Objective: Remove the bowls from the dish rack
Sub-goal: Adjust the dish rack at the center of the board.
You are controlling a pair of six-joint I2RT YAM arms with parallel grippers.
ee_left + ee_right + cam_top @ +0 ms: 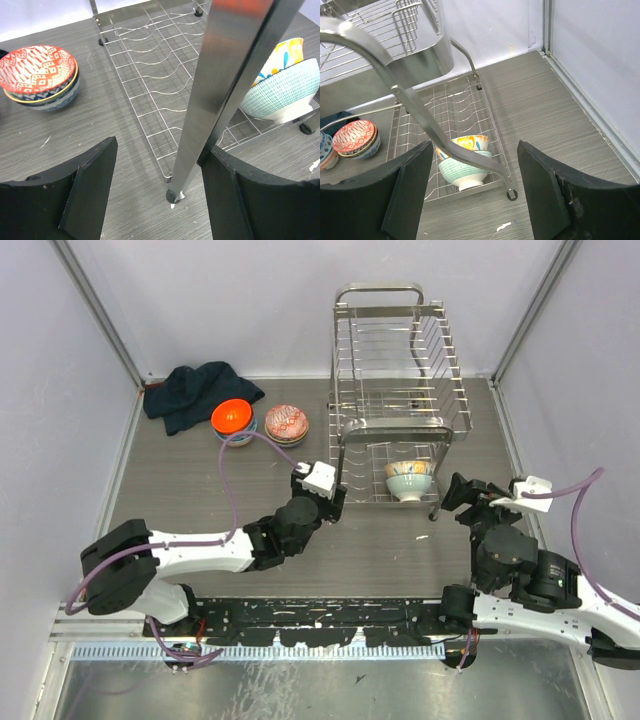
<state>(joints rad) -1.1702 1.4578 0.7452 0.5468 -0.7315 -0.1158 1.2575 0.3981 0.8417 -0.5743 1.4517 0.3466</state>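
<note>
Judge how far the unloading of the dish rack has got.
Done: two stacks of bowls stand on the table left of the dish rack, topped by an orange bowl and a red patterned bowl. In hand: nothing; the left gripper is open at the rack's front leg, the right gripper open facing its lower tier. Left: a teal bowl with a yellow floral bowl nested inside, on that tier.
</note>
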